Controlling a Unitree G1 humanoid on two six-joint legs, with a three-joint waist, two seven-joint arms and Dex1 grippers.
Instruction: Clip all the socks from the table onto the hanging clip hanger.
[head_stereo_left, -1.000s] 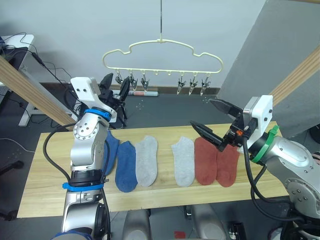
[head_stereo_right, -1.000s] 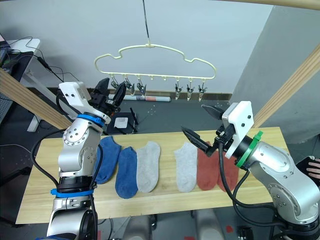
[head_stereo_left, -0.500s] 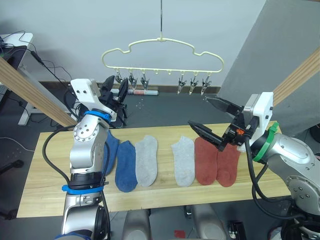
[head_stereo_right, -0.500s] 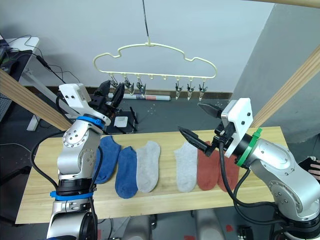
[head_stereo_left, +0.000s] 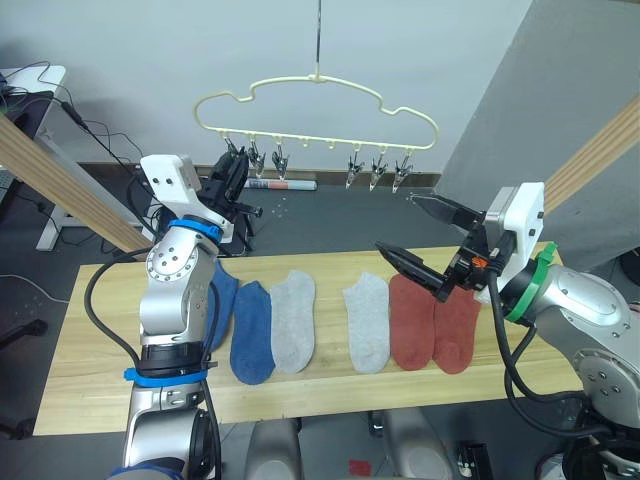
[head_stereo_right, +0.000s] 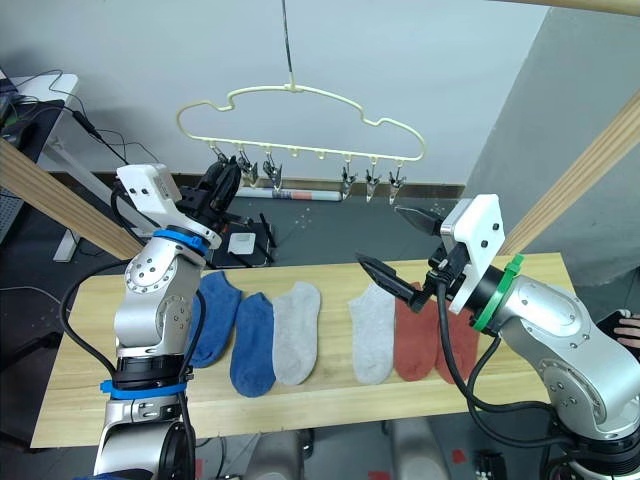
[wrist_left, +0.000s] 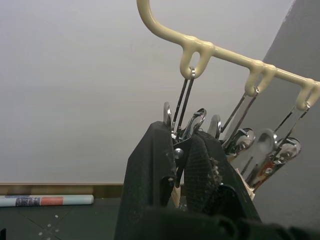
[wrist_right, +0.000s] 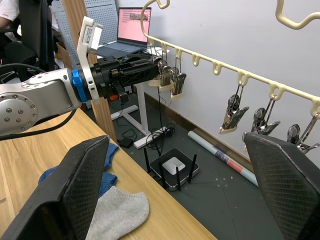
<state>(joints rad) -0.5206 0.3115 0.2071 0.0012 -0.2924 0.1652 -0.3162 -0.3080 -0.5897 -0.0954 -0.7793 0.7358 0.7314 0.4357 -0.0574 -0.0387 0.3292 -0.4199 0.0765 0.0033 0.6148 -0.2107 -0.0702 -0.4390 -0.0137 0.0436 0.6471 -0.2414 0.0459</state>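
Note:
Six socks lie in a row on the table (head_stereo_left: 90, 350): two blue socks (head_stereo_left: 253, 332) at the left, one partly behind my left arm, two light grey socks (head_stereo_left: 292, 322) in the middle, and two rust red socks (head_stereo_left: 411, 320) at the right. The pale yellow clip hanger (head_stereo_left: 315, 82) hangs above and behind the table. My left gripper (head_stereo_left: 232, 170) is raised to it and shut on the leftmost clip (wrist_left: 186, 107). My right gripper (head_stereo_left: 398, 223) stands open in the air above the red and grey socks, holding nothing.
Thick wooden poles (head_stereo_left: 50, 170) slant down at the left and at the right (head_stereo_left: 595, 150). A black device (head_stereo_right: 240, 245) and a rolled tube (head_stereo_right: 300, 195) lie on the dark floor behind the table. Cables trail at the far left.
My left gripper has closed on the leftmost clip. The hanger has swung a little to the left. The right arm has barely moved.

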